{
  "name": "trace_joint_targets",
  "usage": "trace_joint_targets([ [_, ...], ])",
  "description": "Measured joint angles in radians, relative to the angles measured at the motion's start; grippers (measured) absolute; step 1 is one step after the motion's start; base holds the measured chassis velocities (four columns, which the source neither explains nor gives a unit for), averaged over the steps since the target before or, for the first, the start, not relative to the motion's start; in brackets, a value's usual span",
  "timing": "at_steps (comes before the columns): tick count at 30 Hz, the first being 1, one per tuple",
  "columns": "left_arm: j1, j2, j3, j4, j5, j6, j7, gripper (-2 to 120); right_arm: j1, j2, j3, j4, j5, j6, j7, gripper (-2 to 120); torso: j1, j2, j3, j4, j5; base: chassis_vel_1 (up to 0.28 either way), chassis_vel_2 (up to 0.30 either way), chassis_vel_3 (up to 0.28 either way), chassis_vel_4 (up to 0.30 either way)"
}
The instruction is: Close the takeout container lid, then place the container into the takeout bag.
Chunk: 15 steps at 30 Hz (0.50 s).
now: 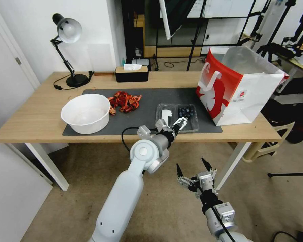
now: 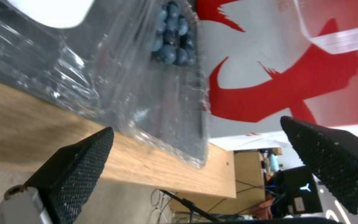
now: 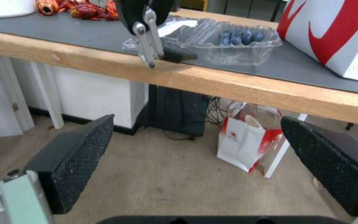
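Note:
The takeout container [image 1: 187, 116] lies open flat on the dark mat, blueberries [image 1: 187, 111] in its right half. Its lid [image 1: 165, 115], with a white label, lies flat to the left of them. My left gripper [image 1: 174, 123] is open at the container's near edge, just above the table front. From the left wrist the clear plastic [image 2: 146, 93] and the berries [image 2: 172, 34] lie beyond the open left gripper [image 2: 196, 124]. The red-and-white takeout bag [image 1: 239, 87] stands upright and open at the top, to the right of the container. My right gripper [image 1: 191, 163] hangs open below the table edge. It [image 3: 197, 119] looks toward the container [image 3: 233, 43].
A white bowl [image 1: 86, 112] and a pile of red crayfish [image 1: 124, 101] sit on the mat [image 1: 138, 114] to the left. A black tissue box [image 1: 131, 74] and a desk lamp [image 1: 69, 50] stand at the back. A small red-and-white bag [image 3: 249, 140] rests on the floor under the table.

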Motion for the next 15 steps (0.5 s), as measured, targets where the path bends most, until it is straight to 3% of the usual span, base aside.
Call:
trace_joint_targets([
  [9, 0.092, 0.046, -0.018, -0.152, 0.014, 0.008, -0.007, 100, -0.004, 0.0, -0.002, 0.0, -0.001, 0.003, -0.001, 100, 0.0, 0.0, 0.0, 0.0, -0.0001, 0.0, 0.0, 0.0, 0.0],
  [12, 0.203, 0.089, -0.052, -0.226, 0.1, 0.022, 0.044, 100, -0.005, 0.0, -0.002, 0.001, -0.001, 0.006, -0.001, 100, 0.0, 0.0, 0.0, 0.0, -0.0001, 0.0, 0.0, 0.0, 0.0],
  [15, 0.258, 0.112, -0.068, -0.253, 0.162, 0.031, 0.091, 100, -0.005, 0.0, -0.002, 0.001, -0.001, 0.007, -0.002, 100, 0.0, 0.0, 0.0, 0.0001, -0.0002, 0.0, 0.0, 0.0, 0.0],
])
